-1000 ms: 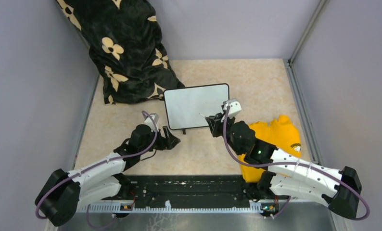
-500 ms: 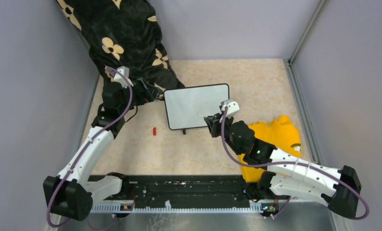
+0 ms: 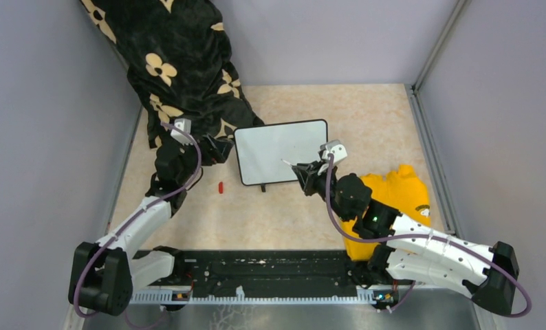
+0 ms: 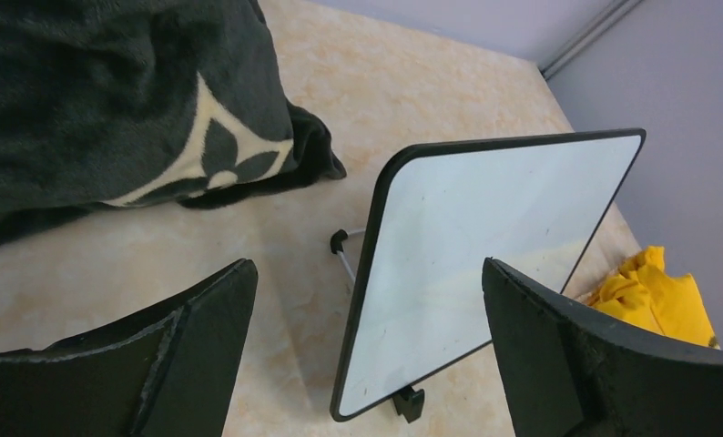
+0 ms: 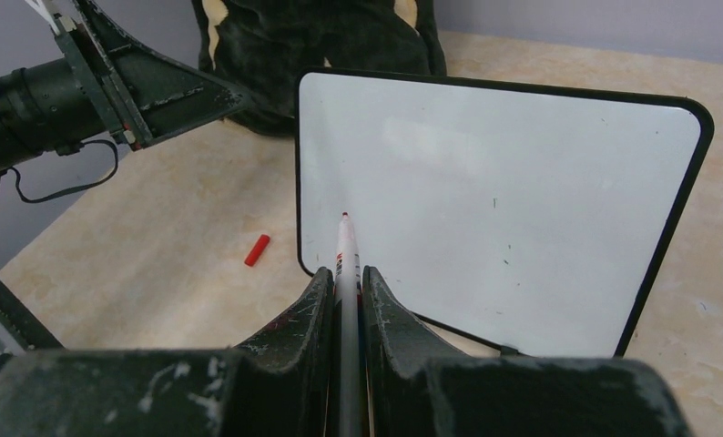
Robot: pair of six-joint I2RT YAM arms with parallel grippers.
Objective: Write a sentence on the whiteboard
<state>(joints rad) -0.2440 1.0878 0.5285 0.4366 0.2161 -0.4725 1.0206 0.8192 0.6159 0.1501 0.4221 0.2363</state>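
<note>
The whiteboard (image 3: 280, 151) stands mid-table, white with a thin black frame; it also shows in the left wrist view (image 4: 485, 264) and the right wrist view (image 5: 513, 209). Its face is blank apart from a few small specks; no red sentence shows. My right gripper (image 3: 304, 169) (image 5: 344, 278) is shut on a white marker (image 5: 345, 255) whose red tip points at the board's lower left part. My left gripper (image 3: 221, 147) (image 4: 367, 291) is open and empty just left of the board's left edge.
A red marker cap (image 3: 220, 187) (image 5: 257, 249) lies on the table left of the board. A black blanket with cream flowers (image 3: 181, 69) is piled at the back left. A yellow cloth (image 3: 394, 196) lies under my right arm. Grey walls enclose the table.
My left arm swung from near the board's front out to the blanket, then came back to the board's left edge. The red cap came into view. My right gripper shifted slightly.
</note>
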